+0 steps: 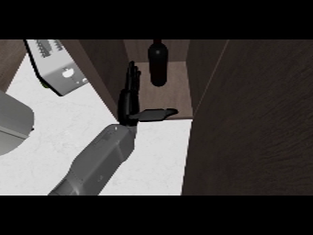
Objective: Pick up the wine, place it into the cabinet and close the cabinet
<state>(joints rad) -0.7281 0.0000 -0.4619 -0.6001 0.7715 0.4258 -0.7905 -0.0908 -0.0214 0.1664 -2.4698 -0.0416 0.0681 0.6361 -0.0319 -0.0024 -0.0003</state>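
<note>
The dark wine bottle (pixel 157 64) stands inside the open cabinet (pixel 176 92) on its wooden shelf, toward the back. My left hand (pixel 129 98) reaches into the cabinet's left side, fingers straight along the inner face of the left side wall and thumb sticking out to the right. It is open and holds nothing. The bottle is just right of the fingertips, apart from them. The right door (pixel 260 119) hangs open as a large dark wood panel filling the view's right side. My right hand does not show.
A large grey rounded appliance (pixel 3 121) sits at the left edge on the white counter (pixel 57 137). A light grey boxy device (pixel 58 69) lies beside the cabinet's left side wall. Wood panelling shows at the top left.
</note>
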